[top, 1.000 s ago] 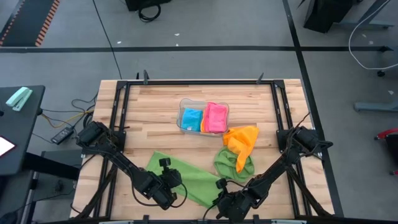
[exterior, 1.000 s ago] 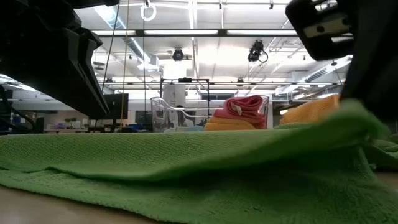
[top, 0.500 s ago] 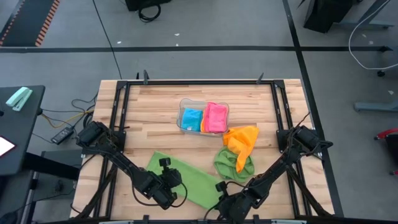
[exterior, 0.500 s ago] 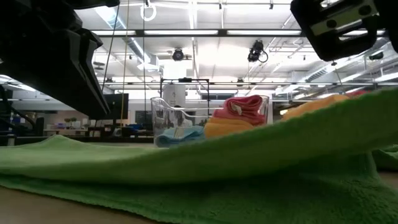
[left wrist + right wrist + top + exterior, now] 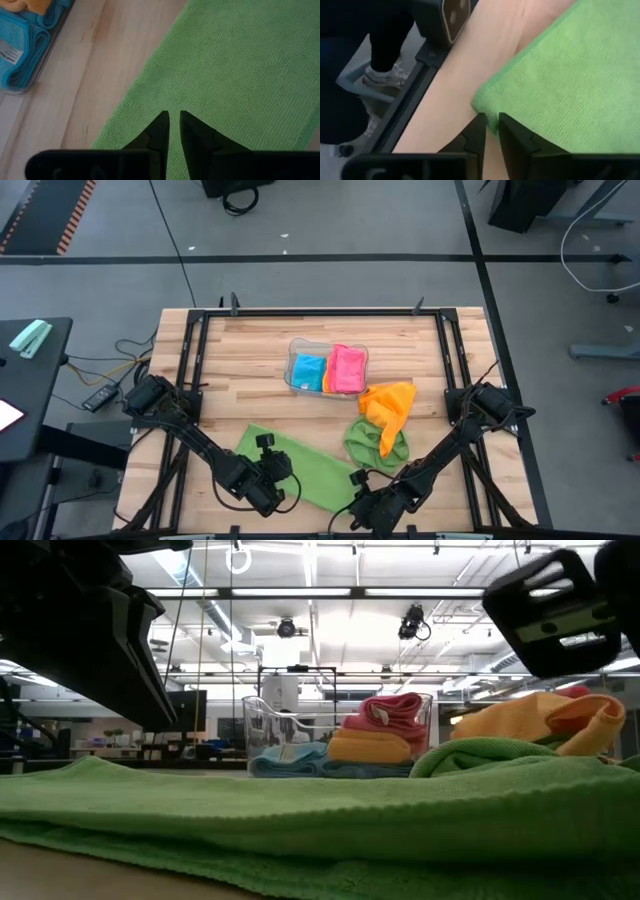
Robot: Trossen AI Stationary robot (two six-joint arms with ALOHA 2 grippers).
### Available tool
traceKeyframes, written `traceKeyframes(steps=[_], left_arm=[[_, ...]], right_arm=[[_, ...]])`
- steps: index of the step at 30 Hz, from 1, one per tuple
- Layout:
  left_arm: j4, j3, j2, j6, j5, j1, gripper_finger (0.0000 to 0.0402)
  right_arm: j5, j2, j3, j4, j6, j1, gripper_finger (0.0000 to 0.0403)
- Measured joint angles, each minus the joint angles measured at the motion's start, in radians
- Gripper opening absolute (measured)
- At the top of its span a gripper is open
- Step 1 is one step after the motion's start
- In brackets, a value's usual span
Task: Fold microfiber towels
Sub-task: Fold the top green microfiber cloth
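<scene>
Both my pincers hover part open over the flat green microfiber towel (image 5: 305, 468): left gripper (image 5: 174, 117) mid-edge, right gripper (image 5: 491, 121) above its corner.

Green towel (image 5: 305, 465), plain, flat on pale wood-grain table (image 5: 240, 350); second green towel (image 5: 377, 443) bunched beside an orange towel (image 5: 388, 405). Clear tray (image 5: 296, 352) holds blue towel (image 5: 309, 371) and pink towel (image 5: 346, 368). Arms black.

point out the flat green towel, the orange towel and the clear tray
flat green towel (image 5: 305, 465), high view, its middle
orange towel (image 5: 390, 404), high view, its upper bunched part
clear tray (image 5: 293, 365), high view, its left wall
</scene>
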Motion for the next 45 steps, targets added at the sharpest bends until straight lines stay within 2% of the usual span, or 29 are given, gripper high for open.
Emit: traceKeyframes(steps=[10, 19, 24, 27, 31, 36, 41, 45], left_arm=[[0.001, 0.000, 0.000, 0.000, 0.000, 0.000, 0.0061], [0.028, 0.000, 0.000, 0.035, 0.000, 0.000, 0.0053], [0.165, 0.000, 0.000, 0.367, 0.000, -0.008, 0.0052], [0.265, 0.000, 0.000, 0.537, 0.000, -0.014, 0.0052], [0.325, 0.000, 0.000, 0.640, 0.000, -0.014, 0.0054], [0.323, 0.000, 0.000, 0.725, 0.000, 0.020, 0.0057], [0.327, 0.000, 0.000, 0.945, 0.000, 0.090, 0.0050], [0.338, 0.000, 0.000, 1.095, -0.002, 0.142, 0.0045]], right_arm=[[-0.041, 0.000, -0.002, -0.003, 0.073, 0.000, 0.0137], [-0.048, -0.028, -0.002, 0.055, 0.030, 0.000, 0.0150], [-0.047, -0.091, -0.002, 0.057, 0.009, -0.015, 0.0150], [-0.042, -0.130, -0.002, 0.001, 0.000, -0.034, 0.0150], [-0.031, -0.161, -0.002, -0.124, 0.024, -0.064, 0.0150], [-0.039, -0.164, -0.002, -0.126, -0.003, -0.114, 0.0150], [-0.050, -0.173, -0.002, -0.103, -0.061, -0.193, 0.0150], [-0.050, -0.209, -0.002, -0.105, -0.033, -0.276, 0.0150]])
